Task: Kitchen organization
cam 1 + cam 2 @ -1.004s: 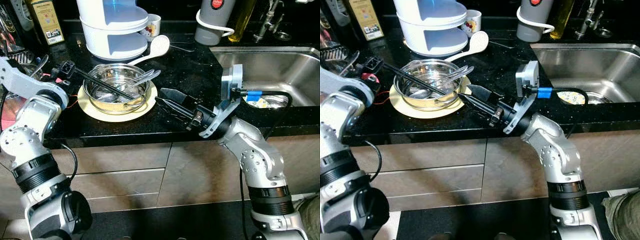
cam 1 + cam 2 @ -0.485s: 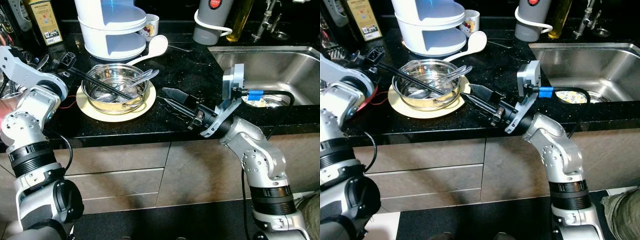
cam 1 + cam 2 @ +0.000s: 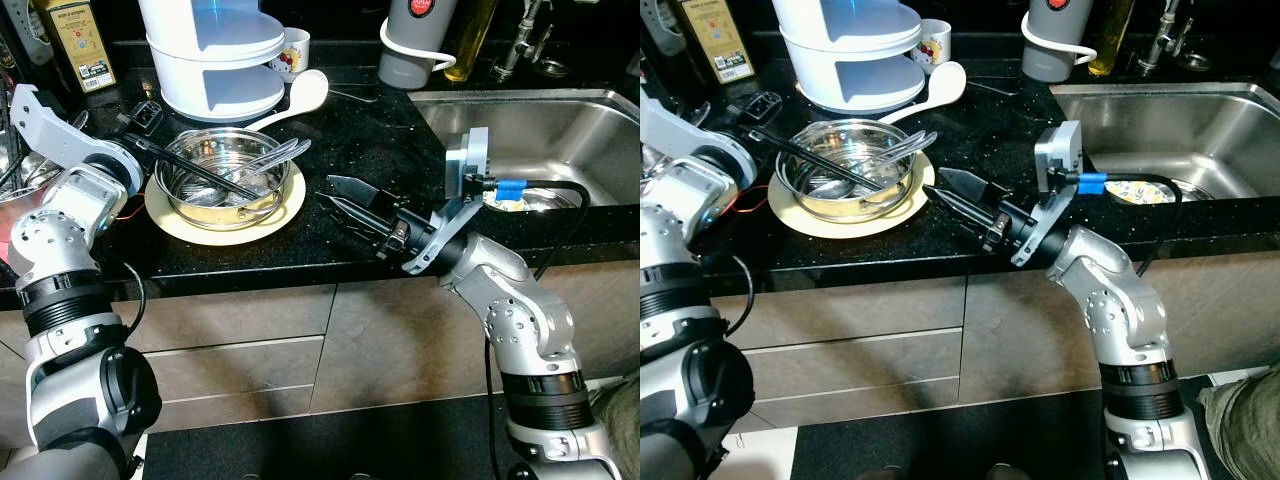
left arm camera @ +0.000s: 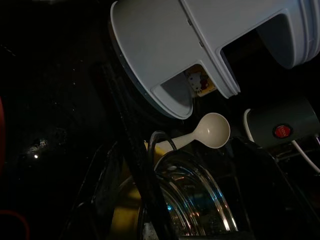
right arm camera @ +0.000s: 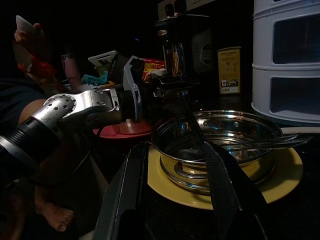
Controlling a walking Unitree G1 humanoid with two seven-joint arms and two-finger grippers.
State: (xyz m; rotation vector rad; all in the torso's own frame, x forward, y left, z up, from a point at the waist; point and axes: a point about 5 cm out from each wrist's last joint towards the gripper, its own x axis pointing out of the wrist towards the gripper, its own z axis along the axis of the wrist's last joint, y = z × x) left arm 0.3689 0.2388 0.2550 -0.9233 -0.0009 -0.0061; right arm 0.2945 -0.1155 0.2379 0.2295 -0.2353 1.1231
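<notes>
I see a steel bowl [image 3: 226, 180] sitting on a yellow plate [image 3: 180, 212] near the front edge of the black worktop [image 3: 370, 140], with spoons [image 3: 268, 160] lying in it. My left claw [image 3: 215, 175] is outside the bowl, to its left, at the outer ends of the long black chopsticks [image 3: 170, 157] laid across the rim; I cannot tell whether its fingers are apart or together. My right claw [image 3: 338, 197] hovers low over the worktop just beside the plate, between it and the sink [image 3: 560, 130], pointing toward the bowl with its fingers spread apart and holding nothing. A white tiered container [image 3: 215, 55] stands behind the bowl toward the back edge, a white ladle [image 3: 300, 95] resting beside it.
</notes>
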